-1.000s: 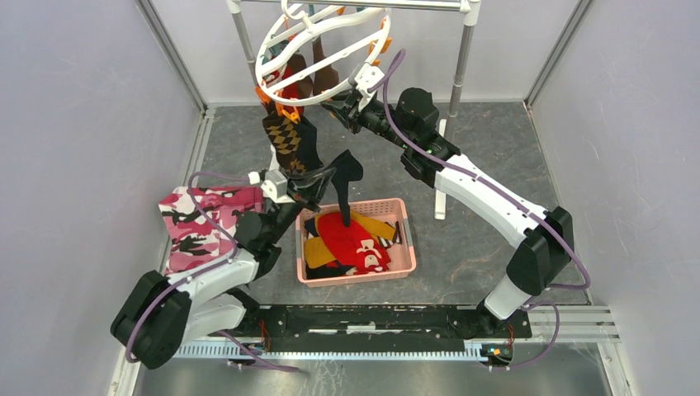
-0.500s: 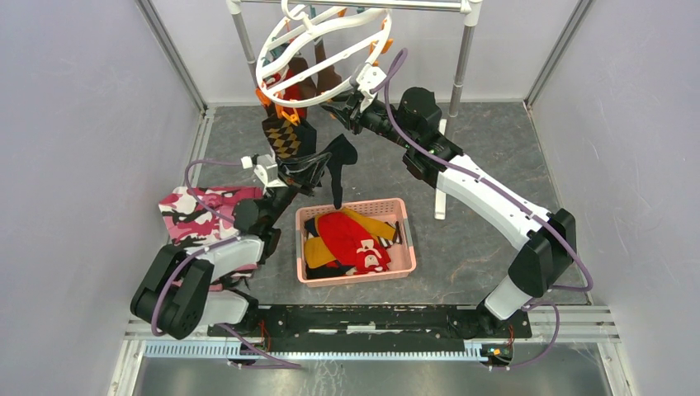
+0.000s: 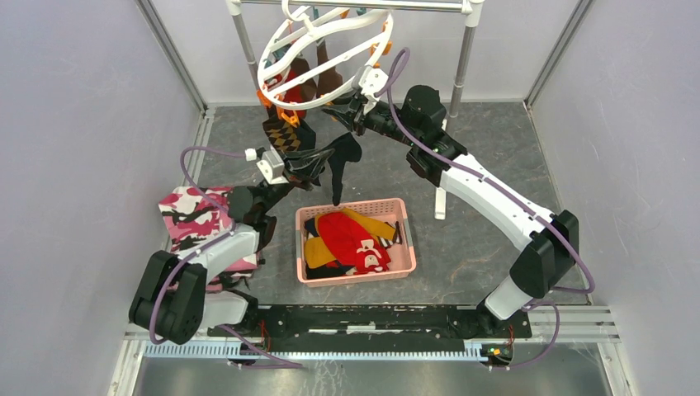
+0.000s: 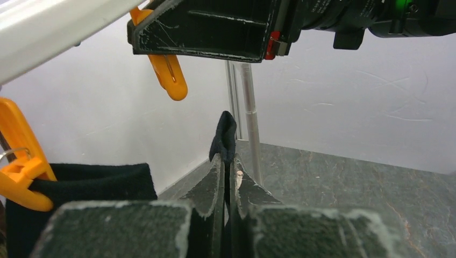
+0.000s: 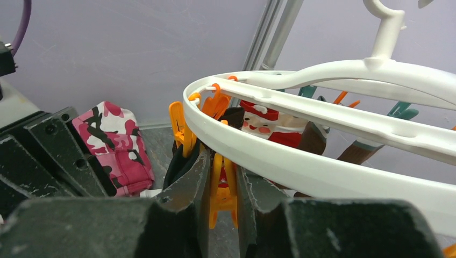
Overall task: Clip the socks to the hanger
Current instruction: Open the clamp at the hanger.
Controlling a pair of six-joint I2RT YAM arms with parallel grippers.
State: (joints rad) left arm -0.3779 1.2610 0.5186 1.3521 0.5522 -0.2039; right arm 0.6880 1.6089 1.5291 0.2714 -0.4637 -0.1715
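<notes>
Several socks [image 3: 285,136] are hanging from the hanger [image 3: 355,22] at twelve o'clock, while more are lying in the basket [image 3: 410,239] (middle of the desk [image 3: 495,140]). The left end effector [image 3: 324,162] is clamping tight on a black sock [image 3: 343,165] just below; the right end effector [image 3: 340,111] is squeezing an orange clip [image 5: 223,188].

White hanger [image 5: 301,161], orange clips [image 5: 223,188], black sock [image 3: 342,161], pink basket [image 3: 409,239], pink-white-black camouflage cloth [image 3: 194,219].

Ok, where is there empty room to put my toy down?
The grey table is bare between the rack pole and right wall, and right of the pink basket. Crowded under the hanger with hung socks; camouflage cloth covers the left.
</notes>
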